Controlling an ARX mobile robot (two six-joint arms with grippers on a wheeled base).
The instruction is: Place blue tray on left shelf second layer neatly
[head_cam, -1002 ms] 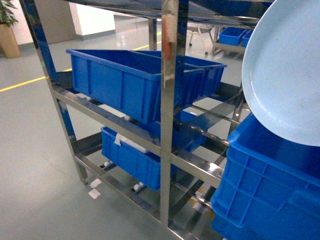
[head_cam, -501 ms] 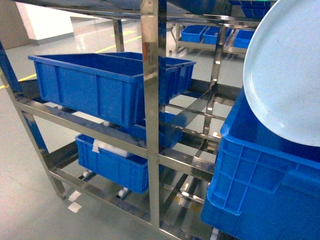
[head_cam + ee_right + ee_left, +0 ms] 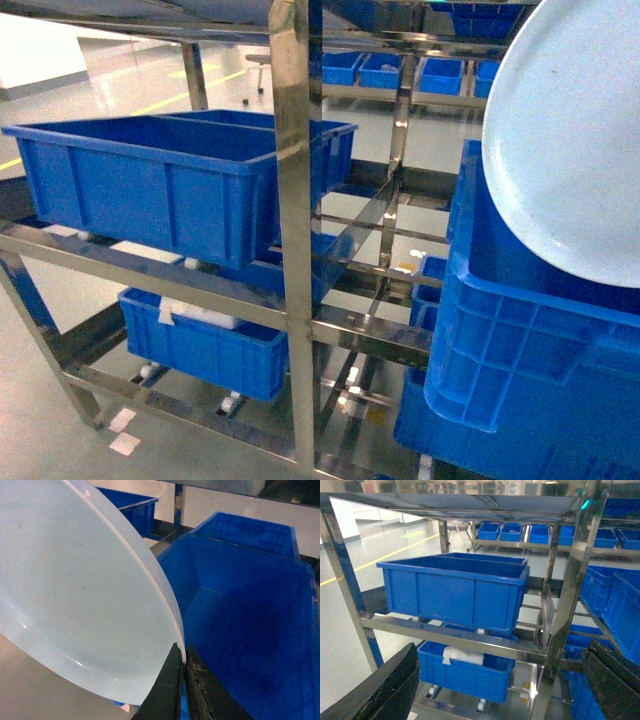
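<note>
Blue tray: the blue tray point(image 3: 575, 140) is seen held up at the right of the head view, tilted steeply on edge, its pale inner face turned toward the camera. It is raised above an open dark-blue crate point(image 3: 530, 340) on the right and is not resting on any shelf tier.

Right pincer: in the right wrist view the right pincer point(image 3: 182, 667) is seen clamped on the lower rim of the blue tray point(image 3: 75, 590), the two dark fingers point(image 3: 167, 690) pressed together with the thin rim pinched between them.

Left pincer: in the left wrist view only two dark finger parts of the left pincer point(image 3: 495, 680) are seen, at the lower left and lower right corners, set wide apart with nothing between them.

Left shelf second layer: the left shelf second layer point(image 3: 150, 275) is formed of shiny steel rails behind a square upright post point(image 3: 293, 230). A large blue crate point(image 3: 170, 180) is carried on it, with a second crate just behind.

Lower tier: a smaller blue crate point(image 3: 200, 340) holding something white is seen below.

Background: further blue bins point(image 3: 520, 532) on another rack are seen beyond, over a glossy grey floor point(image 3: 40, 400).
</note>
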